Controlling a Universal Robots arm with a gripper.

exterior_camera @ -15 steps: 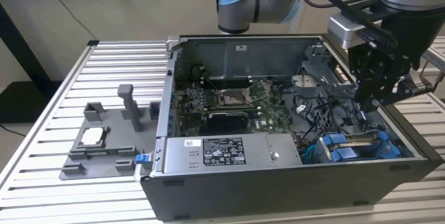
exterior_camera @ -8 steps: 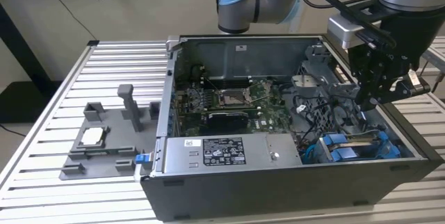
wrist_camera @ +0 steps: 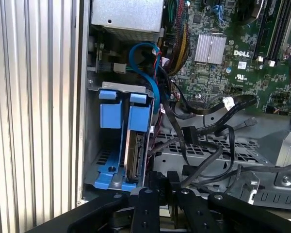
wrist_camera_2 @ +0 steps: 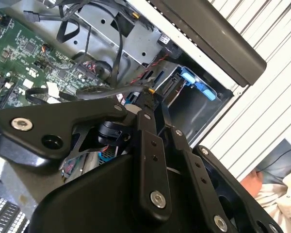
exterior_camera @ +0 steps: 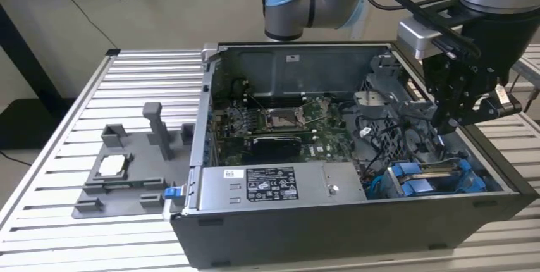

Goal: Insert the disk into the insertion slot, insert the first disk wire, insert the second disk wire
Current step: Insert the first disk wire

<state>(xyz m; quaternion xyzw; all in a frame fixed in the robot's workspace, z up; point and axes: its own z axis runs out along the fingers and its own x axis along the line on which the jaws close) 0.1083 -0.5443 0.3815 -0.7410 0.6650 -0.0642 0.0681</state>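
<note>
The disk (wrist_camera: 135,155) stands on edge in the insertion slot of the grey drive cage (wrist_camera: 121,87), between blue plastic tabs (wrist_camera: 139,116). In the exterior view the disk (exterior_camera: 437,171) lies between blue carrier pieces at the open case's near right corner. My gripper (exterior_camera: 444,126) hangs just above and behind that cage. In the second wrist view its tips (wrist_camera_2: 149,92) are shut on the end of a flat black disk wire (wrist_camera_2: 102,91). The first wrist view shows the gripper (wrist_camera: 160,177) close to the disk's rear end, with loose black cables (wrist_camera: 208,131) beside it.
The open computer case holds a grey labelled power supply box (exterior_camera: 270,183) at the front and a green motherboard (exterior_camera: 279,120) in the middle. A grey fixture (exterior_camera: 126,171) stands on the slatted table (exterior_camera: 85,95) at the exterior view's left. Part of a person (wrist_camera_2: 276,189) is beside the table.
</note>
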